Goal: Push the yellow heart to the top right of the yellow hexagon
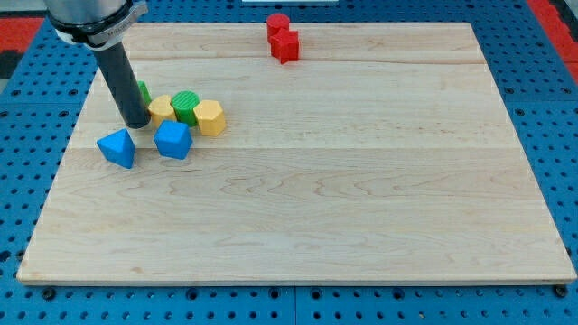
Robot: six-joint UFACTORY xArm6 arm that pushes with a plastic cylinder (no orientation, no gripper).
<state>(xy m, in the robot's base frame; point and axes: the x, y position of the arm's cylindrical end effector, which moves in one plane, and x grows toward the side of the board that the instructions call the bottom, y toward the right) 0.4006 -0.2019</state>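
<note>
My tip rests on the board at the view's left, touching the left side of the yellow heart. A green round block sits between the heart and the yellow hexagon, the three in a close row. The hexagon is the rightmost of that row. Another green block peeks out behind the rod, mostly hidden.
A blue block lies below my tip and a second blue block lies just below the yellow heart. Two red blocks sit together at the board's top edge. The wooden board lies on a blue pegboard.
</note>
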